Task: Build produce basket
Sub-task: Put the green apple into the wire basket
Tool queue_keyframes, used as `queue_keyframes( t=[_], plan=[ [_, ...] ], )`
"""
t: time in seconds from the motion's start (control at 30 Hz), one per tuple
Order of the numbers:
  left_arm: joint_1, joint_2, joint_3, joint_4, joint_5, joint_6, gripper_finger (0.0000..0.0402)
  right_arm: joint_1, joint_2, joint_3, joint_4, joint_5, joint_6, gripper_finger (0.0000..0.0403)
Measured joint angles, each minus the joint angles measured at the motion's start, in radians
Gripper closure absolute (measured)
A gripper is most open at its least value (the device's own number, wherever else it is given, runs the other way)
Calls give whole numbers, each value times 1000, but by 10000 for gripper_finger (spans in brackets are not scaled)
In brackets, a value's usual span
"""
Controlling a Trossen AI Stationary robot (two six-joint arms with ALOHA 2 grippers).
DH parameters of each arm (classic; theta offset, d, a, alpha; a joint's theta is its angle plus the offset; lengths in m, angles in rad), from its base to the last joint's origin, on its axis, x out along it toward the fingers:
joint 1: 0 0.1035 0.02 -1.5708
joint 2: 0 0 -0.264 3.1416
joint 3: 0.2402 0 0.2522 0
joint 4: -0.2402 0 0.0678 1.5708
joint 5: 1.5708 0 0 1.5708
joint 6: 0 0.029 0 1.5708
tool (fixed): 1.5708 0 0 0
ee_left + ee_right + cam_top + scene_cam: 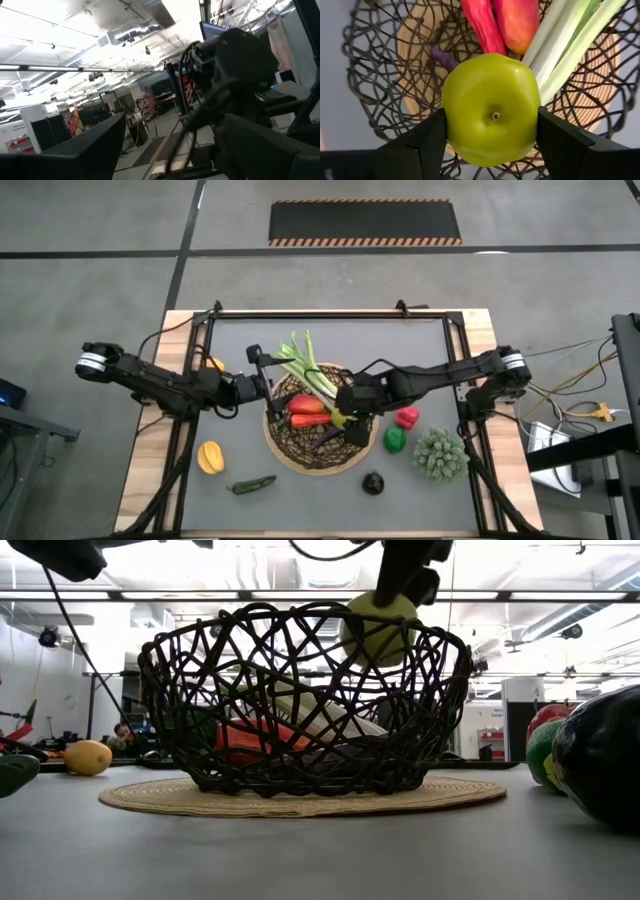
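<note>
Over the grey counter (300, 510) my right jaws (491, 122) gripped a smooth, hard, light green apple (491, 107) by its sides above the basket (380, 85); my left jaws were open and empty.

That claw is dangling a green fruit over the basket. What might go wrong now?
1. The right gripper pinches the round green apple only at its sides, above the basket. It might slip out early.
2. The leek, red pepper and carrot already fill the middle, so the apple may bounce or roll onto the rim.
3. The left gripper hovers at the basket's far-left edge, close to the right arm; they might bump.
</note>
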Motion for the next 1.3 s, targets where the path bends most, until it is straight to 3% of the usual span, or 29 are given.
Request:
queue_keyframes(
  t=[0.47,0.73,1.07,1.3],
  plan=[
    [0,-28,-4,-18,-17,23,81,-13,139,10,79,70,-76,156],
    [0,-101,-9,-118,-18,22,81,-36,183,10,141,70,-126,156],
    [-1,-198,-74,-119,-18,21,81,-44,238,10,155,60,-148,156],
    [0,-217,-89,-119,-18,21,81,-44,251,11,159,61,-162,130]
  ],
)
